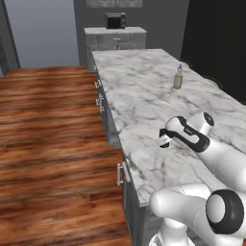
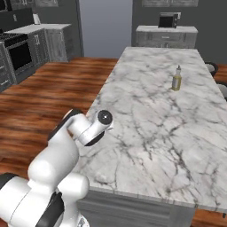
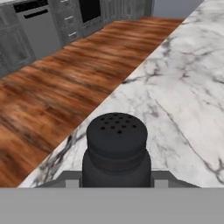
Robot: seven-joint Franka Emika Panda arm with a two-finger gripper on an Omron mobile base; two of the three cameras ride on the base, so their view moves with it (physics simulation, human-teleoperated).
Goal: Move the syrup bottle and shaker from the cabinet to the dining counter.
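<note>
While the arm reaches low over the near left part of the dining counter (image 2: 146,133), the shaker (image 3: 116,148) sits between the gripper's (image 1: 164,140) jaws, its perforated rounded top toward the hand camera. In the hand view its long axis runs across the line of the gripper, and whether its base touches the marble I cannot tell. The jaws stand partly closed with a finger pressed to each flank of the dark body, so the gripper holds the shaker. It is close to the counter's left edge, over the grey drawers, with wooden floor (image 1: 53,134) beyond that edge. The marble around the gripper is bare. Farther along, toward the right side, a slim yellowish-green bottle (image 2: 177,78) stands upright, well apart from the shaker. Past the far end stands a shorter grey unit carrying a dark microwave (image 1: 115,20).
</note>
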